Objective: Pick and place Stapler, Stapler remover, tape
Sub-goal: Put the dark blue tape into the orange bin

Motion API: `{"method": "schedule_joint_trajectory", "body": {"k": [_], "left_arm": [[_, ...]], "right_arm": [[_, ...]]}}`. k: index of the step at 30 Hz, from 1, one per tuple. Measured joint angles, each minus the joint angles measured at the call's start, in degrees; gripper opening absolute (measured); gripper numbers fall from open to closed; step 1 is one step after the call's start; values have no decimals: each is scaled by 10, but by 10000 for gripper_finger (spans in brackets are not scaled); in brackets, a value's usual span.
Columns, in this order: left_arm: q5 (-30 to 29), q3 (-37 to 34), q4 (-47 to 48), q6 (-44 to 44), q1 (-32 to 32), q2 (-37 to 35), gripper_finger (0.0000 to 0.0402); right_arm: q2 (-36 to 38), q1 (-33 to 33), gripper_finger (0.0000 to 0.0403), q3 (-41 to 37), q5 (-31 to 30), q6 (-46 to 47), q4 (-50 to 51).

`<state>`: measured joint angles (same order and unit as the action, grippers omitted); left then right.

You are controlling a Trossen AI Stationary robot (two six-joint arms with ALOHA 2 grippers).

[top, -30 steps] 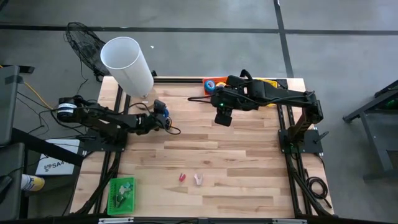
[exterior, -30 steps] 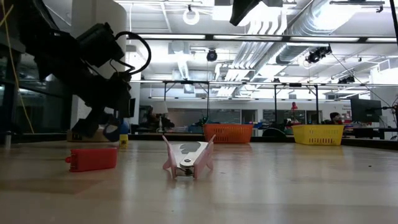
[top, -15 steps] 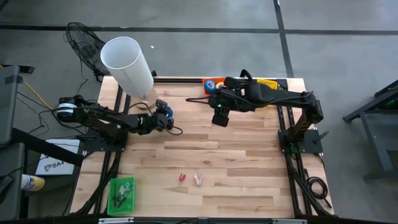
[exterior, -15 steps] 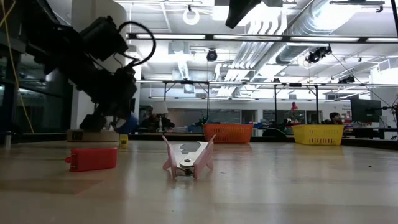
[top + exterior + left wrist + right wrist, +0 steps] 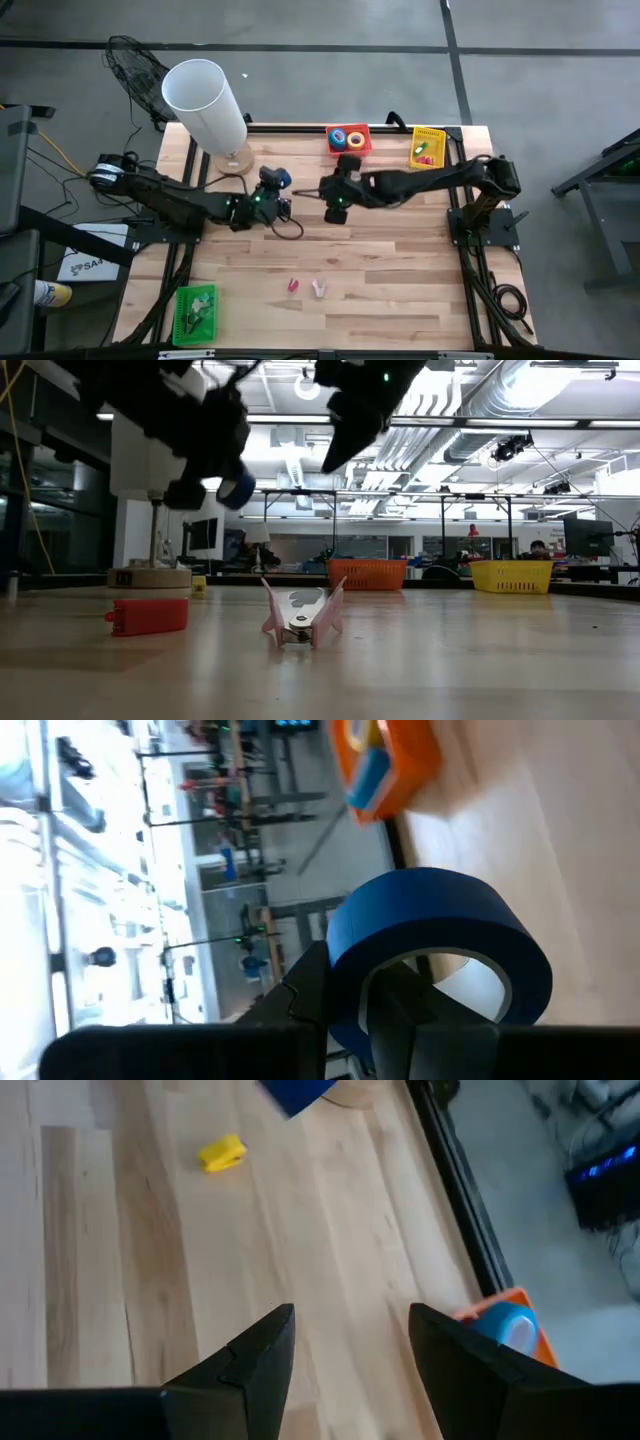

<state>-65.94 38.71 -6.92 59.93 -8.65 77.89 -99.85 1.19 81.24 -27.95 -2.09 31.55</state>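
From above, the left hand (image 5: 279,196) is seen clenched on a blue tape roll (image 5: 283,178), with the right hand (image 5: 331,205) just beside it. At counter level, the roll (image 5: 236,489) is carried aloft. In the left wrist view, the roll (image 5: 440,930) is pinched through its ring. The right hand (image 5: 350,1345) is spread, holding nothing.

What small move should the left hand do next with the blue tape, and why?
Probably carry it toward the orange tray. The left hand is shut on the blue tape roll, lifted off the table, and that tray holds other tape rolls.
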Motion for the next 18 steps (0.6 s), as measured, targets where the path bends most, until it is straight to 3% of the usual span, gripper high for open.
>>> {"method": "schedule_joint_trajectory", "body": {"k": [10,18], "left_arm": [[1,92,16,-46,-67,-50,35],[174,124,59,-177,-67,-126,35]], "right_arm": [[0,46,190,-171,-20,-121,-288],[0,99,190,-214,-21,-234,-467]]}}
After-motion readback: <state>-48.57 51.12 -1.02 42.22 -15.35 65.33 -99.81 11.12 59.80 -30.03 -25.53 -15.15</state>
